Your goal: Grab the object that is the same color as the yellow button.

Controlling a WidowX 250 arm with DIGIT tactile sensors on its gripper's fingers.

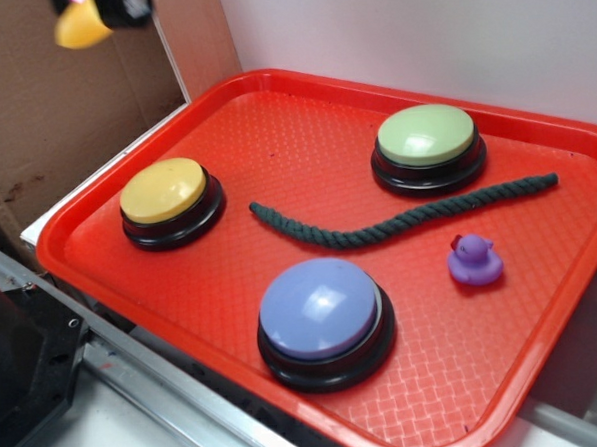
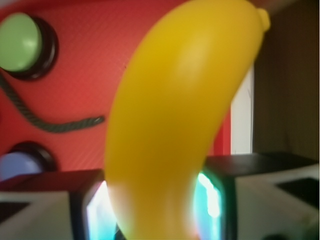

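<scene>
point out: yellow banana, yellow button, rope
yellow banana (image 2: 170, 125): wrist view, middle of its curved body.
yellow button (image 1: 163, 189): exterior view, centre of the dome.
rope (image 1: 379, 227): exterior view, mid-length of the strand.

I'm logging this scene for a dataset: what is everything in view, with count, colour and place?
Tray: 1, red, fills most of the exterior view.
Yellow button: 1, yellow dome, black base, tray's left.
Green button: 1, pale green, tray's far right.
Purple button: 1, blue-purple, tray's near middle.
Rope: 1, dark green, across tray's middle.
Duck: 1, purple, right, near the rope.
Cardboard: 1, brown, behind tray's left.
Banana: 1, yellow, held up above the tray's left corner.
Gripper: 1, black, shut on banana.
</scene>
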